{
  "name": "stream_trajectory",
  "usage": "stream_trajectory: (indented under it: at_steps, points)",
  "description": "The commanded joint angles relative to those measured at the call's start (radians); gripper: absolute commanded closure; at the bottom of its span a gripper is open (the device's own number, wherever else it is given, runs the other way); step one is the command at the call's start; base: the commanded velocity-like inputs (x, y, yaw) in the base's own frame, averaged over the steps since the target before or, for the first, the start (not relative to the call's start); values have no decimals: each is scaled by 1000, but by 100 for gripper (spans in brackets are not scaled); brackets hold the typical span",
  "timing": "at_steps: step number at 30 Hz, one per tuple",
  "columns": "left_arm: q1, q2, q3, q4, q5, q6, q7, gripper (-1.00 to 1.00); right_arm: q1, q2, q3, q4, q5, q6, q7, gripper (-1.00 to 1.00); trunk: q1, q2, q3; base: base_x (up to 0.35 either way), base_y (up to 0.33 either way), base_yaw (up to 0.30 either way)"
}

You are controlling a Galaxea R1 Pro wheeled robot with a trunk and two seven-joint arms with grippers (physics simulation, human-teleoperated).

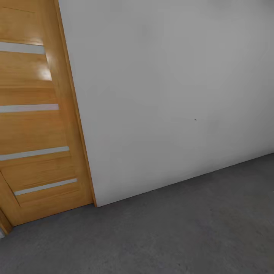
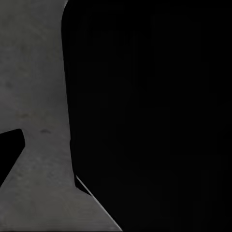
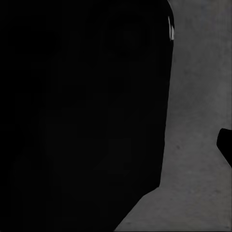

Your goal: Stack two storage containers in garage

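I am in the garage, facing a plain white-grey wall (image 1: 171, 95) that meets the rough grey concrete floor (image 1: 190, 236). The two storage containers and the living room are out of view. In the left wrist view a large black shape (image 2: 154, 116) covers most of the picture, with concrete floor (image 2: 38, 87) beside it and a small dark tip (image 2: 9, 154) at the edge. The right wrist view is much the same: a black mass (image 3: 82, 106), grey floor (image 3: 198, 145) and a dark tip (image 3: 226, 145). Neither view shows whether the jaws are open or shut.
An orange-wood door (image 1: 34, 133) with pale horizontal stripes stands at the left, its frame running down to the floor beside the wall. The wall's base runs diagonally across the head view, with bare concrete in front of it.
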Motion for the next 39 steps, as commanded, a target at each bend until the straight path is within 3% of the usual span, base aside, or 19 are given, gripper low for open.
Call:
stream_trajectory:
  at_steps: [1,20,28,39]
  points:
    - [0,6,4,-6,6,-6,0,-100,-2,3,6,1,6,-3,-3,-100,0,0,0,0,0,0]
    - [0,8,-3,-28,-2,-6,0,-100,-2,2,30,0,16,-11,2,-100,0,0,0,0,0,9]
    - [0,8,-3,-28,-2,-6,0,-100,-2,2,31,0,17,-52,-1,-100,0,0,0,0,0,235]
    - [0,8,-3,-28,-2,-6,0,-100,-2,2,32,0,17,-52,-2,-100,0,0,0,0,0,296]
